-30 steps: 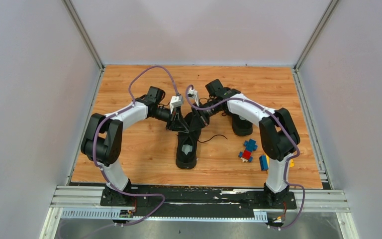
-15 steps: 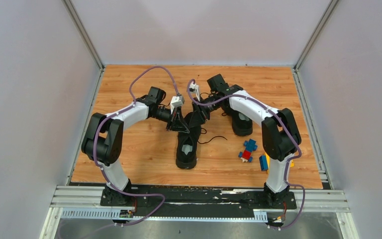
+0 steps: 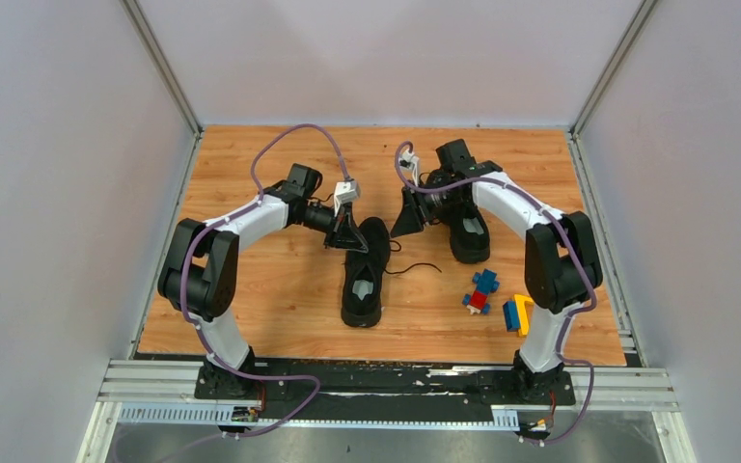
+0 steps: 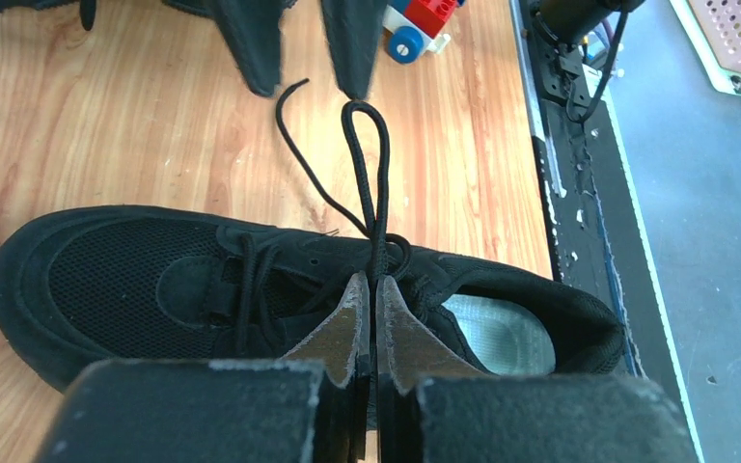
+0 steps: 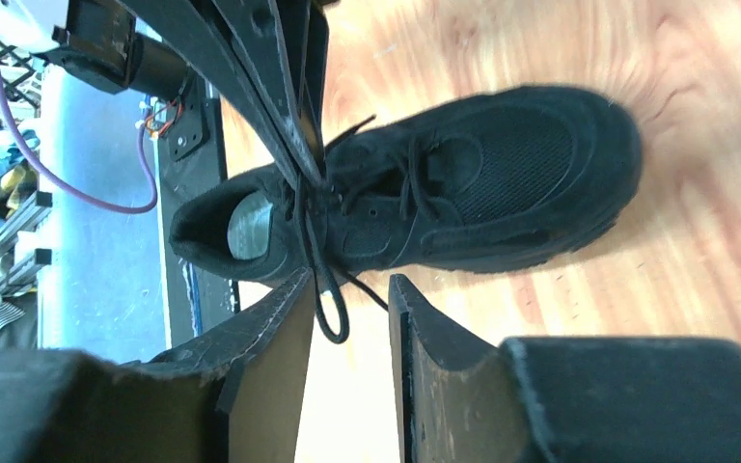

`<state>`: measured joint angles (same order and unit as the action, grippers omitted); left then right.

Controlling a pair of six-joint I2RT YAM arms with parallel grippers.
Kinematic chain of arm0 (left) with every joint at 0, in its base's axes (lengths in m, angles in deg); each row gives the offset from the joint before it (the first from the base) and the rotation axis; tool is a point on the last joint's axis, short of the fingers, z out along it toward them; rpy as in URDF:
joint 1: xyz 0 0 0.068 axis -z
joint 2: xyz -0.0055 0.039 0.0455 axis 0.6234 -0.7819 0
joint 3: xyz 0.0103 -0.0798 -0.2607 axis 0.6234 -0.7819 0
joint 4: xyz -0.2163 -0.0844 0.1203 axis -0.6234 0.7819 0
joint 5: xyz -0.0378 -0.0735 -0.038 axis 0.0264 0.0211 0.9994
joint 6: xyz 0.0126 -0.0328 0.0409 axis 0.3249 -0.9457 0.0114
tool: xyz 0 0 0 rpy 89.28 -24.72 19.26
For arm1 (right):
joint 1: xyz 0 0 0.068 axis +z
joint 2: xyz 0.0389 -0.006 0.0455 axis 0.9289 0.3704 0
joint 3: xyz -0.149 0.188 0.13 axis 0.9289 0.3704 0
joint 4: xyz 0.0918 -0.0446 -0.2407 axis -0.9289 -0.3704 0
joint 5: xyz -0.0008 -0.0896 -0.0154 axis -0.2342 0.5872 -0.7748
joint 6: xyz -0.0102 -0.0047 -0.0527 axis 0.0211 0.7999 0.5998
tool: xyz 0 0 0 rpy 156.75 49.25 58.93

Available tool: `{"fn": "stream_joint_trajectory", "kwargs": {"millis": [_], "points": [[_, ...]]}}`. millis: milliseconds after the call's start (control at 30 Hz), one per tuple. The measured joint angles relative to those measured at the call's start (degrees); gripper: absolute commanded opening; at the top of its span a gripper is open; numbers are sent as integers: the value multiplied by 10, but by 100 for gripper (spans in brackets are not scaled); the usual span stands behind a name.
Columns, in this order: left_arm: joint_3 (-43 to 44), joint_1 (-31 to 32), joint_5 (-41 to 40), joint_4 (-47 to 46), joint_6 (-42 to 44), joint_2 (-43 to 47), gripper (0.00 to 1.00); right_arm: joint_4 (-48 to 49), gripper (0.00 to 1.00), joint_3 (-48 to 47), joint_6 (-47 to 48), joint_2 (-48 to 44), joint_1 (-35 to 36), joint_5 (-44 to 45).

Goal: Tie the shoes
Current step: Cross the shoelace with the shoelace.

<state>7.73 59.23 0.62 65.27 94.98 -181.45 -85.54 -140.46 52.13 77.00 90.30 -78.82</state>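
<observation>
Elbows bent outward, both my arms reach in from the near edge over the wood-grain bench [image 3: 260, 299]. Small plastic toy blocks [image 3: 483, 289], blue, red and yellow, lie at the near right. At centre lies one black mesh-fabric shoe [image 3: 362, 280], toe pointing away, pale insole showing. My left tool [image 4: 369, 282] is pressed together on its thin black lace [image 4: 376, 241] above the tongue, and from that pinch a narrow loop [image 4: 359, 104] stretches out rightward. My right tool [image 5: 349, 280] stands apart, its tapered fingers near the loop's end and not squeezing it. Farther right, the second shoe [image 3: 470, 236] sits beside my right forearm.
</observation>
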Motion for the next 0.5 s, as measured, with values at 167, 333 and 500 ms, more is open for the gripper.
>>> {"fn": "stream_joint_trajectory", "kwargs": {"millis": [167, 333, 500], "points": [[3, 0, -17, -7, -25, 0, 0, -10, 36, 30, 9, 13, 7, 3], [3, 0, -32, 2, -29, 0, 0, -10, 36, 30, 11, 38, 16, 14], [1, 0, -37, 8, -27, 5, 0, 1, 36, 28, 11, 54, 25, 31]]}}
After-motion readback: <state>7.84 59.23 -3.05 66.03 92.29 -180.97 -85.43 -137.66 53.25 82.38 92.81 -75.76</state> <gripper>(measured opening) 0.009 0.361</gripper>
